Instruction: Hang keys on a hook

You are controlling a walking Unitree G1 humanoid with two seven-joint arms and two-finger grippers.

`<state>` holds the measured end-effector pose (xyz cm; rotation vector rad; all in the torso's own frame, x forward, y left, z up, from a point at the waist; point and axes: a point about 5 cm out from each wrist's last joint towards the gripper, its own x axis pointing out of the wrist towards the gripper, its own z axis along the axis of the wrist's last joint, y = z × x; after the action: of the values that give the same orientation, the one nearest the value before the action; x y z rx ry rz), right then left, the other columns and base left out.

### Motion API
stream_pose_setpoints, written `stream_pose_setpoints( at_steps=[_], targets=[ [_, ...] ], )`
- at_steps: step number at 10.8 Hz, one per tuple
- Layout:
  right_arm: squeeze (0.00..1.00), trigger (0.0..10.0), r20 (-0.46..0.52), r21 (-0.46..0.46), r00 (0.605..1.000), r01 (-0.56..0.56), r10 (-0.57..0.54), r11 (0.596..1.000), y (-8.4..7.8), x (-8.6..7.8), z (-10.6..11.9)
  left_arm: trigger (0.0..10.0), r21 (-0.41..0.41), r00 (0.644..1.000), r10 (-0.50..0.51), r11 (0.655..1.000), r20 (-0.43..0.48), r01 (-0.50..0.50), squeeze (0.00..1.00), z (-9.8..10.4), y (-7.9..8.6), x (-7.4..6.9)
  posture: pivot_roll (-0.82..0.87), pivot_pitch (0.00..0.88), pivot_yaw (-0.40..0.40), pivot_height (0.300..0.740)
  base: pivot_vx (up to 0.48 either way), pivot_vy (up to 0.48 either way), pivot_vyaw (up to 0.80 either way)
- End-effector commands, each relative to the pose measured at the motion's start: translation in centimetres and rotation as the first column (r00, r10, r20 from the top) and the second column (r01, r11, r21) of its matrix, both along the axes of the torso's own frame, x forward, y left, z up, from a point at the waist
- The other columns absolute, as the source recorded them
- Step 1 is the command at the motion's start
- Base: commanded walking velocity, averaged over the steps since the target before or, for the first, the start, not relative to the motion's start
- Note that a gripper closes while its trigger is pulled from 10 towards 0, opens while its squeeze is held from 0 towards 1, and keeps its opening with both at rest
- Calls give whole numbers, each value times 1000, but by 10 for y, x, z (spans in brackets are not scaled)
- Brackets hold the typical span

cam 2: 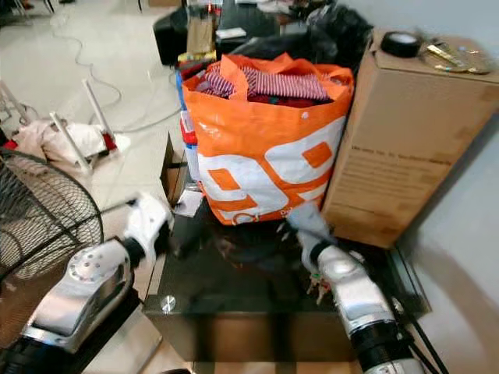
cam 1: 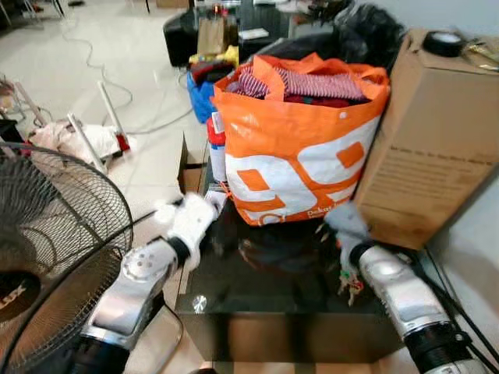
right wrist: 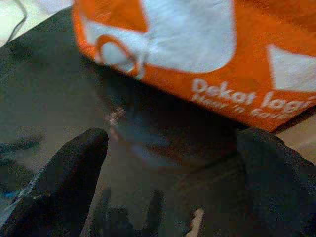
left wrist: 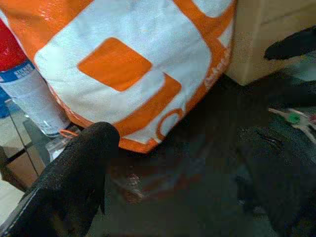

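— Start with your claws. How do they stand?

— My left gripper (left wrist: 180, 143) is spread wide, its two black fingers (left wrist: 74, 182) far apart with nothing between them. It hovers well above the dark glass table (cam 1: 273, 292), near the table's nine o'clock edge. My right gripper (right wrist: 175, 138) is spread just as wide and also holds nothing. It hangs over the same table top, towards three o'clock.

— And the keys?

— The keys (cam 1: 348, 285) are a small bunch with a green tag, tucked just beside my right wrist on its six o'clock side, over the table's front part. Neither claw is pinching them. The blur keeps me from telling whether they lie on the glass or dangle from the arm.

— What is ahead of the claws?

— At twelve o'clock from both stands an orange-and-white shopping bag (cam 1: 296, 156), its base on the table and striped cloth heaped in its mouth. Both claws point at its lower edge, close but apart from it. A red spray can (left wrist: 29, 89) with a pale label stands upright against the bag's nine o'clock side.

— Farther out?

— A tall cardboard box (cam 1: 429, 140) at two o'clock, touching the bag, with a tape roll (cam 1: 442, 43) on top. A black fan's grille (cam 1: 54, 234) is at eight o'clock, beside my left arm.
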<state>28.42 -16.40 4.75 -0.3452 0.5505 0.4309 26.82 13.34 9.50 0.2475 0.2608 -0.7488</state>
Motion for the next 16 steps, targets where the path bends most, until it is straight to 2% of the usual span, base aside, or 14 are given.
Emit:
stream_pose_setpoints(
  at_steps=[1,3,6,8,9,10,11,16],
  targets=[
    [0,10000,-66,-49,997,-48,45,998,3,-2,-9,10000,54,988,-97,993,-120,104,0,-14,2,-10,-34,0,23,740,0,0,0],
    [0,10000,-139,-73,990,-38,28,997,3,-3,-25,10000,99,972,-160,979,-172,179,0,-21,1,-15,-33,0,9,740,0,0,0],
    [0,10000,-240,-122,966,70,-98,990,-15,-3,-44,10000,76,945,-246,960,-217,268,0,-25,-11,-20,-43,0,0,740,0,0,0],
    [0,10000,-259,-108,955,118,-143,987,-22,-3,-49,10000,71,937,-271,954,-221,292,0,-25,-13,-20,-51,0,3,740,0,0,0],
    [0,7294,-262,-122,952,131,-159,984,-26,-2,-50,10000,68,931,-289,948,-223,310,0,-25,-13,-20,-57,0,5,740,0,0,0],
    [0,1216,-265,-127,948,145,-174,981,-30,-1,-51,10000,65,928,-300,945,-222,321,0,-24,-14,-19,-59,0,6,740,0,0,0],
    [0,0,-263,-124,948,152,-180,981,-32,0,-49,10000,66,928,-301,945,-219,322,0,-23,-14,-18,-62,0,8,740,0,0,0],
    [0,0,-272,-130,942,169,-199,977,-40,1,-52,10000,65,926,-312,941,-213,332,0,-23,-16,-17,-62,0,12,740,0,0,0]
  ],
)
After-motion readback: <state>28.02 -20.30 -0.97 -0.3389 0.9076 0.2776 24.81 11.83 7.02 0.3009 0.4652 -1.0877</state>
